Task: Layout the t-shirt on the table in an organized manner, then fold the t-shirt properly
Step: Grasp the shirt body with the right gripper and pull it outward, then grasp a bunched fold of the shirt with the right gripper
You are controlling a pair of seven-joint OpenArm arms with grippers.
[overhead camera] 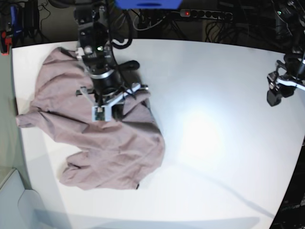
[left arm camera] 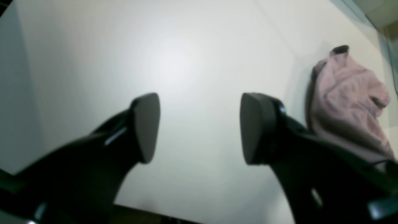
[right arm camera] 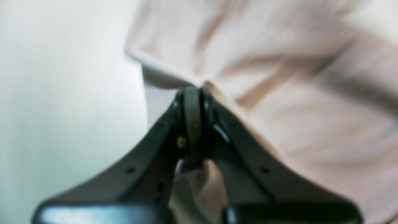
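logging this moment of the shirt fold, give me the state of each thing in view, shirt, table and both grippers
t-shirt: crumpled in a heap on the table, not laid flat, one edge pinched by the right gripper
table: mostly bare white top, shirt on one side
right gripper: shut on the shirt fabric
left gripper: open, empty, hovering over bare table away from the shirt
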